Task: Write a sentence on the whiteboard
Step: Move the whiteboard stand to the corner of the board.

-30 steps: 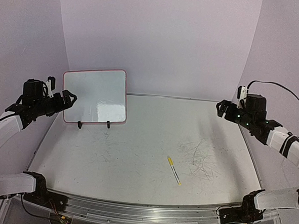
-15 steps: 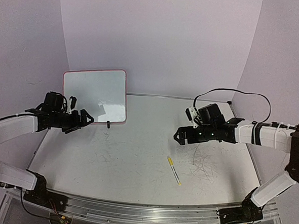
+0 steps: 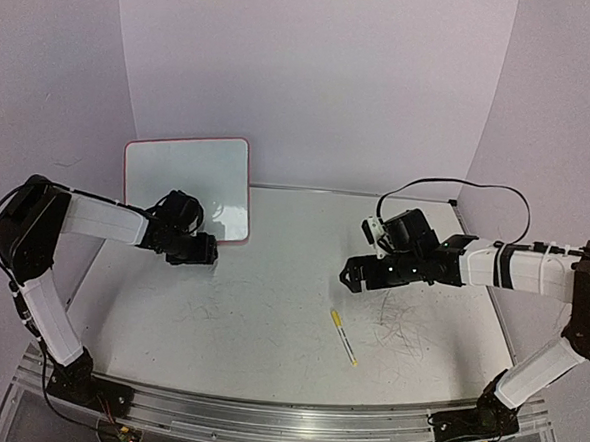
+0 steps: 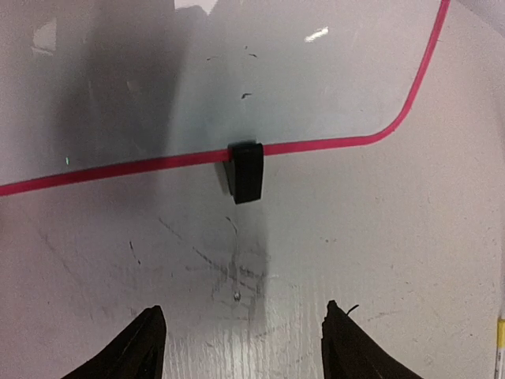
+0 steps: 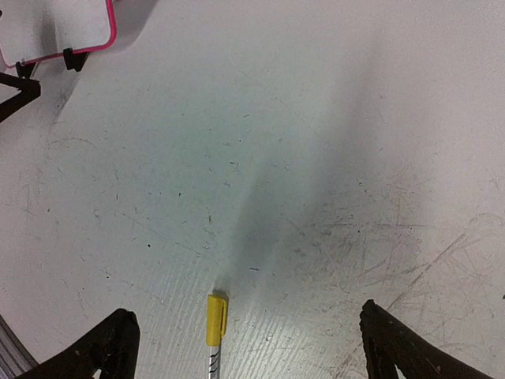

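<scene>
Stands upright at the far left of the worktop (image 3: pixel 271 280): the whiteboard (image 3: pixel 187 184), propped on black clip feet, one clip foot (image 4: pixel 246 171) seen close under the pink rim; no writing legible on the glossy face. Shows the left fingers (image 3: pixel 203 250) spread apart and grasping nothing, low over the worktop just near of that foot; shows the right fingers (image 3: pixel 352 277) likewise released, hovering just far of the yellow-capped marker (image 3: pixel 344 336) lying right of centre. Looks light, stiff, slick and easily tipped, that board; best steadied by pinching the rim at a lower corner, not by pressing on the face. Seems thin and apt to roll, the marker; best taken across the barrel.
</scene>
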Available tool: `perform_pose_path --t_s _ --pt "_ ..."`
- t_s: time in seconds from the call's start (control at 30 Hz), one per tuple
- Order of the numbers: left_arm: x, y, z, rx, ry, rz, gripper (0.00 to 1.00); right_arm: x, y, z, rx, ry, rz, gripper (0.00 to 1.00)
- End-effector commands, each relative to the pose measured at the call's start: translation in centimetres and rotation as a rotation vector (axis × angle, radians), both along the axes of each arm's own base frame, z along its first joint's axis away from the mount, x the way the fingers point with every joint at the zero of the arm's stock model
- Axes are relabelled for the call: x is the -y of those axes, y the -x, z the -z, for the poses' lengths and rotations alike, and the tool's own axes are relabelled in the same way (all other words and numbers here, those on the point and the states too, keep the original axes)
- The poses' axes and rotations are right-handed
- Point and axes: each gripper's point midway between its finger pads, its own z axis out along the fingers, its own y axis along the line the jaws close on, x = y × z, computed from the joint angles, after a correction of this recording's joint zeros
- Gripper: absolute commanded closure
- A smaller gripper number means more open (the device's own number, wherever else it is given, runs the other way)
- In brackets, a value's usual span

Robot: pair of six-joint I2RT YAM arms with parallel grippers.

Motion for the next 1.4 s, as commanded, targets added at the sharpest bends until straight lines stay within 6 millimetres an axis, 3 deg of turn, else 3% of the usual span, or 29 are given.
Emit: perform_pose_path --t_s 0.0,0.23,0.4,0.57,0.73,0.9,1.17,1.37 --pt "0.6 -3.9 -0.3 0.098 -0.045 -0.026 0.37 0.3 -0.1 -0.9 0.036 -0.014 0.032 0.02" --pt "1.7 -6.2 1.5 0.118 -0.089 -0.017 0.56 0.7 0.1 -0.4 0.037 -0.01 0.042 0.02" --pt "2.1 -7.1 2.2 0.132 -0.109 -0.015 0.61 0.4 0.2 -0.4 0.036 -0.028 0.041 0.02" --pt "2.5 -7.5 3.1 0.124 -0.125 -0.009 0.71 0.3 0.1 -0.8 0.049 -0.037 0.046 0.02" --pt "3.0 -7.4 3.2 0.13 -0.135 -0.005 0.86 -0.1 -0.2 -1.4 0.061 -0.061 0.049 0.02" --pt "3.8 -6.9 3.0 0.132 -0.127 -0.009 0.94 -0.3 -0.3 -1.7 0.068 -0.079 0.057 0.02" --pt "8.7 -3.8 2.9 0.141 -0.096 0.0 0.99 -0.1 -0.5 -1.1 0.062 -0.089 0.096 0.02" --pt "15.2 -0.7 3.7 0.148 -0.052 0.032 0.99 0.9 -0.7 -1.1 0.074 -0.08 0.152 0.02"
